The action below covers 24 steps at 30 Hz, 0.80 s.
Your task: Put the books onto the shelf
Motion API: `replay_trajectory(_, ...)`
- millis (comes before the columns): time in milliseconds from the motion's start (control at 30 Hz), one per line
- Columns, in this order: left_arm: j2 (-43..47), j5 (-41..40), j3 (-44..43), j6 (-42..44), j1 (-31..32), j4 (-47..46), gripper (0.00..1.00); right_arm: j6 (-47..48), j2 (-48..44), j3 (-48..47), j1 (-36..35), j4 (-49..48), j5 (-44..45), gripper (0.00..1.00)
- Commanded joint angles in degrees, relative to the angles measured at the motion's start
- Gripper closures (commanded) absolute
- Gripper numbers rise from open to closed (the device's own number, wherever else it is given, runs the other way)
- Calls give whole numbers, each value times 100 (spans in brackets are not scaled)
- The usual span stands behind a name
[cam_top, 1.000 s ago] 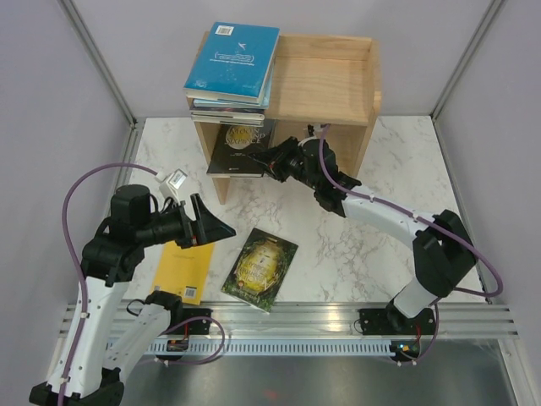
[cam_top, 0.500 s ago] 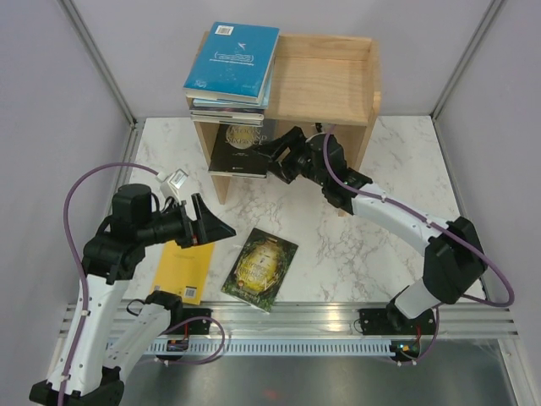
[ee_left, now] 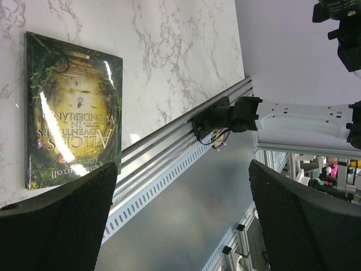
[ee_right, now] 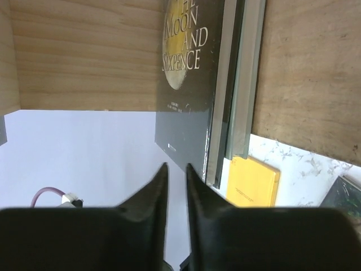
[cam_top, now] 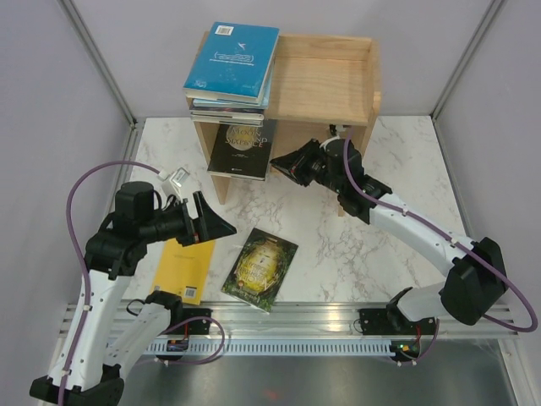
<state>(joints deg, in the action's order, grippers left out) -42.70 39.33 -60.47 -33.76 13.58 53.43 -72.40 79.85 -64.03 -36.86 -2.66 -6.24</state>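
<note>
Pale wood forms the shelf (cam_top: 330,80) at the far side of the marble table (cam_top: 410,139). We see a stack of books on the left of its upper tier, with a light blue book (cam_top: 232,57) on top. A black book with a gold title (cam_top: 241,148) lies in the lower tier, its near end sticking out past the front. The right gripper (cam_top: 286,161) hangs just in front of that lower opening, beside the black book and not touching it. Its fingers are drawn almost together with a thin gap between them, and they hold nothing. Two books lie flat on the table near the arm bases: a yellow book (cam_top: 186,269) and, just to its right, a green illustrated book (cam_top: 260,269). The left gripper (cam_top: 211,222) hovers over the yellow book's far end with its jaws spread wide, empty.
</note>
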Motion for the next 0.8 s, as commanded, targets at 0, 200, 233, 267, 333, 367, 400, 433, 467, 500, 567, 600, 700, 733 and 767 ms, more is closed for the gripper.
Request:
replay_trajectory(0,42,-48,44,89,-14,-149,0,-2,-172,92,-5,-367,-105,83)
replay_trajectory(200,34,-75,70,80,-14,-149,0,15,-339,242,-225,-411,-123,100)
replay_trajectory(233,42,-83,70,89,-22,-149,0,7,-374,277,-347,-394,-106,100)
replay_trajectory(267,42,-101,79,80,-22,-149,0,7,-435,347,-409,-394,-79,100)
replay_trajectory(333,34,-127,114,89,-22,-149,0,7,-453,382,-610,-411,-27,100)
replay_trajectory(367,33,-154,123,89,-22,-157,0,-2,-427,409,-673,-420,-26,100)
replay_trajectory(400,16,-154,132,89,-14,-157,0,-2,-409,409,-725,-446,-9,100)
replay_trajectory(433,-2,-163,132,89,-14,-175,0,-2,-374,426,-822,-464,35,100)
replay_trajectory(467,-10,-163,140,89,-22,-175,0,-28,-313,426,-840,-481,44,100)
replay_trajectory(500,-28,-163,123,89,-22,-184,0,-20,-269,418,-858,-516,44,100)
replay_trajectory(567,-54,-163,105,89,-22,-210,0,-2,-128,339,-867,-508,26,100)
replay_trajectory(600,-63,-171,97,97,-14,-210,0,24,-76,321,-867,-499,18,100)
replay_trajectory(700,-107,-171,79,124,-22,-228,0,121,153,137,-867,-368,-9,100)
replay_trajectory(733,-125,-163,79,124,-22,-228,0,130,249,110,-867,-367,-26,100)
replay_trajectory(767,-142,-163,62,133,-14,-236,0,130,302,75,-867,-367,-18,100)
